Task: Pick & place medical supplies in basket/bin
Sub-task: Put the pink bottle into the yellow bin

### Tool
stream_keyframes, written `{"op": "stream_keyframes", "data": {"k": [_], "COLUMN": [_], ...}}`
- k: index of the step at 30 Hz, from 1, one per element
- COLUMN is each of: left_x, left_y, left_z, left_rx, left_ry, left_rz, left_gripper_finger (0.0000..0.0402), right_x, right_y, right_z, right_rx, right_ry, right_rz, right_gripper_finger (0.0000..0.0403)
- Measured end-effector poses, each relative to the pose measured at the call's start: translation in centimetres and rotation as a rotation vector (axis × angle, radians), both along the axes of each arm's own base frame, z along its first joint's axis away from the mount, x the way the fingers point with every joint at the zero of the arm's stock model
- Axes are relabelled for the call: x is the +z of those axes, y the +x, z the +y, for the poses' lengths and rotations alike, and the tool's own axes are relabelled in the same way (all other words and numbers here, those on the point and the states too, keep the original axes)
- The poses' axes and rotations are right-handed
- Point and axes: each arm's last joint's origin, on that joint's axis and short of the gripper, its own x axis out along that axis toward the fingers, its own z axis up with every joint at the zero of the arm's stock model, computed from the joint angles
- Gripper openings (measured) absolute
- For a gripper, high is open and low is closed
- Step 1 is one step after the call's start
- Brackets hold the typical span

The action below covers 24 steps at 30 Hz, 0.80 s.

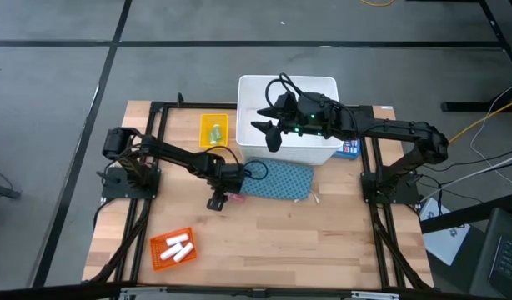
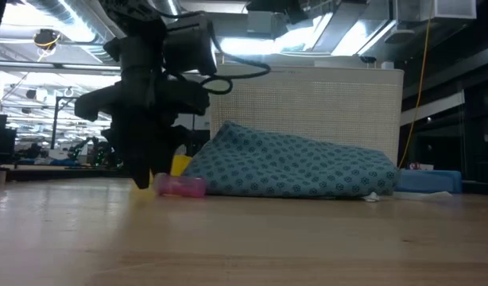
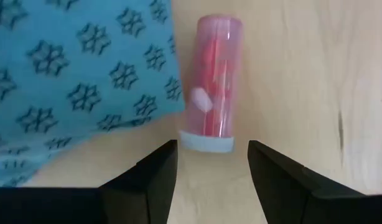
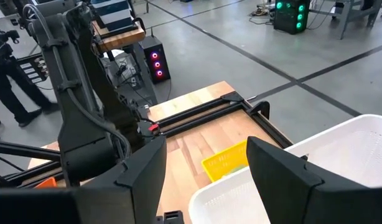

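A small pink-red tube (image 3: 213,81) with a pale cap lies on its side on the wooden table, right beside the edge of the teal patterned pouch (image 1: 277,179). It also shows in the low view (image 2: 180,187). My left gripper (image 3: 213,168) is open and low over the table. Its fingertips stand just short of the tube's capped end, one on either side, and touch nothing. My right gripper (image 1: 271,133) is open and empty above the white bin (image 1: 318,87). Three white rolls (image 1: 179,247) lie in the orange tray (image 1: 158,257). A pale green piece (image 1: 213,131) lies in the yellow tray (image 1: 214,121).
A blue printed box (image 1: 349,148) lies to the right of the bin. The pouch (image 2: 292,167) leans against the front of the bin (image 2: 307,103). Black frame rails (image 1: 156,150) run along the table's left and right sides. Bare wood (image 1: 281,242) stretches along the near side.
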Motion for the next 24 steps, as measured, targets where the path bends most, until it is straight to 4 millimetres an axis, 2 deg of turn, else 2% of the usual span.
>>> {"op": "stream_keyframes", "data": {"k": [10, 24], "left_x": [0.15, 0.25], "left_y": [0.41, 0.59], "left_z": [-0.14, -0.31], "left_rx": [0.064, 0.082], "left_ry": [-0.024, -0.037], "left_rz": [-0.035, -0.053], "left_gripper_finger": [0.0152, 0.017], "right_x": [0.0, 0.0], "right_y": [0.0, 0.0], "right_z": [0.0, 0.0], "right_rx": [0.003, 0.004], "right_ry": [-0.012, -0.015], "right_rz": [0.003, 0.004], "right_gripper_finger": [0.0224, 0.0224]}}
